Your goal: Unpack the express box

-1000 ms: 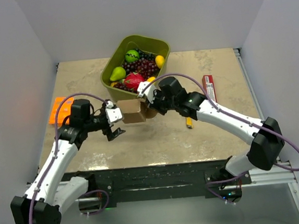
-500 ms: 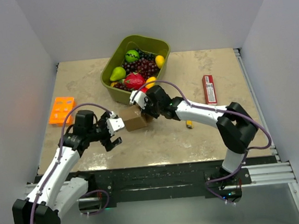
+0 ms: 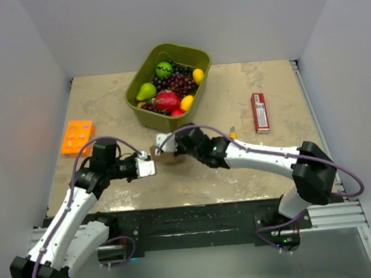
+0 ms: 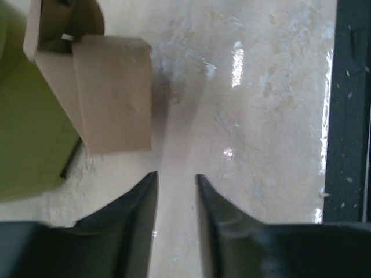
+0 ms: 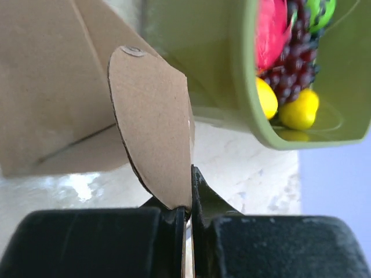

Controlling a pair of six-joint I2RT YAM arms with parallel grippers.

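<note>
left gripper: fingers slightly parted, empty, tips just short of express box.
express box: held above tabletop, between both grippers, just in front of green fruit tub.
right gripper: fingers pinched shut on rounded flap of express box.

Lab test booth, plain white walls, stone-look tabletop

- Reaches inward with left arm, left gripper narrowly parted, empty.
- Stretches right arm leftward, right gripper pinched on a flap of the express box.
</note>
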